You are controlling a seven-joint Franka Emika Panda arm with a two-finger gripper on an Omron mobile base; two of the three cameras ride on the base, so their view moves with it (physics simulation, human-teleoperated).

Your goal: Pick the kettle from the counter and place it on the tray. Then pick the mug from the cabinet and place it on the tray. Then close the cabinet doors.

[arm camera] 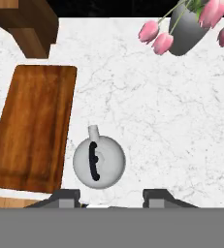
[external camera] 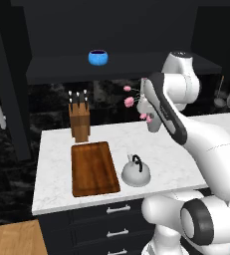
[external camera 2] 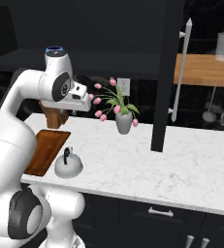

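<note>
The white marble surface spans the frame's middle; the flat brown wooden tray lies centre-left, the squat grey metal kettle just right of it. The gripper, parted and empty, hovers high above; it should descend squarely onto the black arched handle. A wooden knife block and grey tulip vase stand behind, clear.

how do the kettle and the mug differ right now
The kettle is pale grey with a black arched handle; the mug is bright blue with a dark inside. The kettle is wider and squat. The kettle sits on the counter beside the tray; the mug sits up on the cabinet shelf. Both stand upright, untouched.
</note>
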